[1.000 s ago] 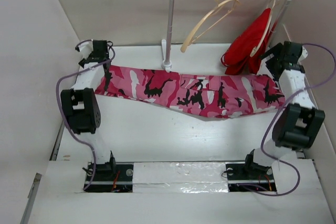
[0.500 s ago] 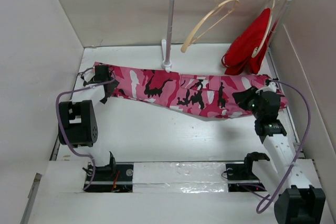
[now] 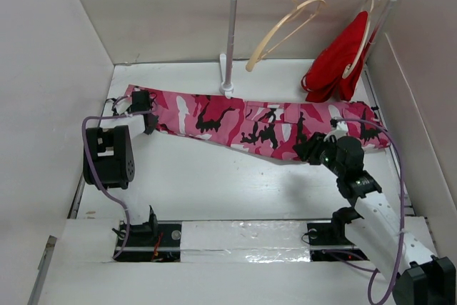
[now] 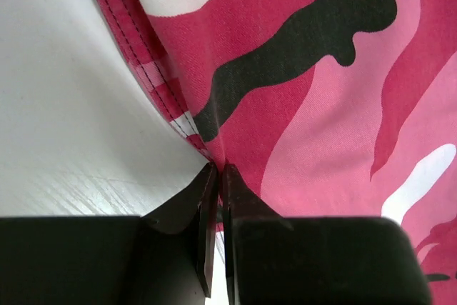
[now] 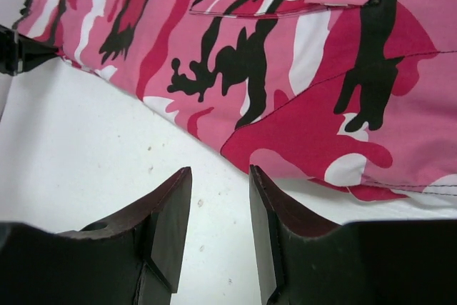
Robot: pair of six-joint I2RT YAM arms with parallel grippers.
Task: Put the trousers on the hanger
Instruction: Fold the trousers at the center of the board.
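Note:
The camouflage trousers (image 3: 264, 126) lie flat across the back half of the table, stretched left to right. My left gripper (image 3: 151, 123) is at their left end. In the left wrist view it (image 4: 218, 169) is shut, with the hem of the trousers (image 4: 321, 69) pinched between the fingertips. My right gripper (image 3: 305, 151) hovers at the near edge of the trousers, right of centre. In the right wrist view it (image 5: 220, 171) is open over bare table, just short of the cloth (image 5: 285, 55). The empty pale hanger (image 3: 282, 26) hangs tilted on the rail.
A white clothes rack (image 3: 232, 33) stands behind the trousers, its post close to their far edge. A plain red garment (image 3: 339, 58) hangs on a second hanger at the rail's right end. Walls close in on the left and right.
The left gripper has come down onto the trousers' left end and shut on the hem. The right arm has swung from the back right corner to the trousers' near edge.

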